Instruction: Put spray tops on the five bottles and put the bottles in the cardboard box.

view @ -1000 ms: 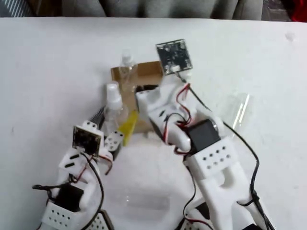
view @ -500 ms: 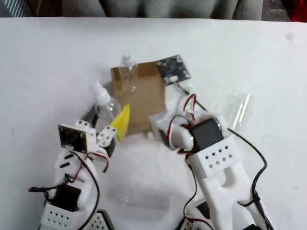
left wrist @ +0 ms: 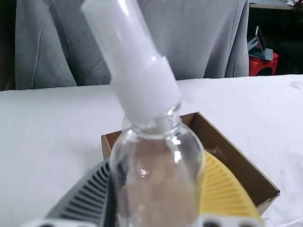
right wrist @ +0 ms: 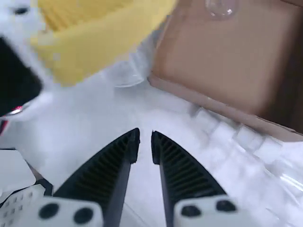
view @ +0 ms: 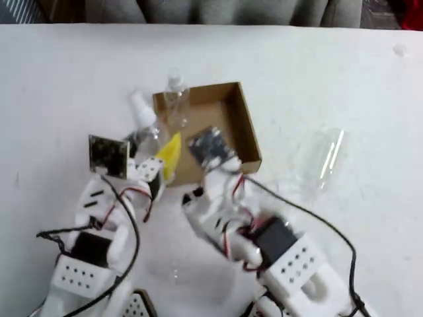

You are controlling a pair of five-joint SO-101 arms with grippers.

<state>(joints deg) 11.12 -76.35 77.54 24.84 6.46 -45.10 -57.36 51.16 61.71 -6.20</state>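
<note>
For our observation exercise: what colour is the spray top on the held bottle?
The spray top is white, clearest in the left wrist view.

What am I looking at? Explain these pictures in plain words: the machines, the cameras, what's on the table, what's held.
These are a small white left robot arm and a matching right robot arm, each ending in a two-fingered claw. One picture looks down over the white table from a fixed camera. The other two come from a camera on each arm's wrist. On the table sits an open brown cardboard box, with a second clear bottle standing in one corner. A third clear bottle lies on its side, apart from the box. The left claw grips a clear plastic bottle with a white spray top beside the box. The right claw is nearly closed on nothing.
</note>
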